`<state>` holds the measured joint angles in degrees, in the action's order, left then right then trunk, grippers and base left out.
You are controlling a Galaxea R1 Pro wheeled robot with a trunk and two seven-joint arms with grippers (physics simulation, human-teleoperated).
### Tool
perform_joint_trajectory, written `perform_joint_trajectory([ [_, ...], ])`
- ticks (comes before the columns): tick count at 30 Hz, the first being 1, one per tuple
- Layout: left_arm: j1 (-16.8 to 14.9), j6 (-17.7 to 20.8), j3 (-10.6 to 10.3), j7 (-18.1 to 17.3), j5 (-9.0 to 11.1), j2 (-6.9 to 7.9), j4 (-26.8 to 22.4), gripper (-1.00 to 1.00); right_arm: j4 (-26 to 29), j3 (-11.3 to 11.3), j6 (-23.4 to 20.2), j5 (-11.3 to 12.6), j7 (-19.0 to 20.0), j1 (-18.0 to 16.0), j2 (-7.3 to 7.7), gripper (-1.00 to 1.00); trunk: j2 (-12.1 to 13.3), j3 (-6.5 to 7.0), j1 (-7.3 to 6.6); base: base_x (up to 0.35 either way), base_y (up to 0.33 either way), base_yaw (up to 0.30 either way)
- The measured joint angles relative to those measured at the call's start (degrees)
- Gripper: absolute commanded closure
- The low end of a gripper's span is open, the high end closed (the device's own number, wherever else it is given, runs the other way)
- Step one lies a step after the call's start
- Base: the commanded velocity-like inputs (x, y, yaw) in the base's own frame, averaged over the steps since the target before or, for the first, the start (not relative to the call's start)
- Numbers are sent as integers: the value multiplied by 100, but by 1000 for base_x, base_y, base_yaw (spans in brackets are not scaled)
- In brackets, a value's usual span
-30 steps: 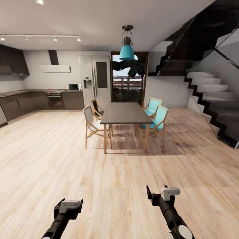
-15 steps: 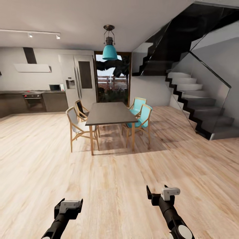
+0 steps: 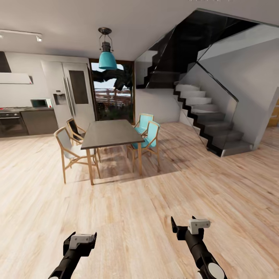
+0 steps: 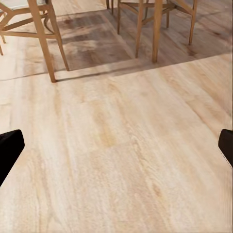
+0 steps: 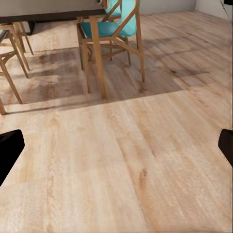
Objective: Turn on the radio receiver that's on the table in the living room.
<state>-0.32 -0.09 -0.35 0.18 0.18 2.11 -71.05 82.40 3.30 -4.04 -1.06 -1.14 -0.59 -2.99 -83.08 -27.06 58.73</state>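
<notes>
Both hands low in frame over bare wood floor; radio receiver and its surface not located in these views.

Left hand [image 3: 82, 241] and right hand [image 3: 190, 226] spread wide, pinching nothing, fingertips [image 4: 9, 150] at the edges of the wrist views. Beyond, left of centre: dark dining table [image 3: 110, 133], wooden chairs, two teal chairs [image 3: 146, 133]. Teal pendant lamp [image 3: 107, 58] above; staircase [image 3: 205, 116] at upper right.

light wood floor [image 3: 155, 217], open span.
dark-topped dining table [image 3: 110, 132] stands on it, wooden chairs [image 3: 145, 133] along both sides.
</notes>
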Motion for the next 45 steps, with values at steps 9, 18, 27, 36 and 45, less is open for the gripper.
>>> perform_joint_trajectory([
  [9,5,0,0,0,0,0,9,-100,-3,3,0,1,0,2,0,-100,0,0,0,0,0,-291],
  [18,3,0,0,0,0,-8,20,-100,-4,1,0,1,0,1,0,-100,0,0,0,0,0,-291],
  [27,2,0,0,0,0,-9,21,-100,-5,1,0,1,0,4,0,-100,0,0,0,0,0,-291],
  [36,2,0,0,0,0,-9,21,-100,-3,3,2,-1,0,1,0,-100,0,0,0,0,0,-291],
  [45,4,0,0,0,0,-9,20,-100,-2,2,2,1,0,1,0,-100,0,0,0,0,0,-288],
])
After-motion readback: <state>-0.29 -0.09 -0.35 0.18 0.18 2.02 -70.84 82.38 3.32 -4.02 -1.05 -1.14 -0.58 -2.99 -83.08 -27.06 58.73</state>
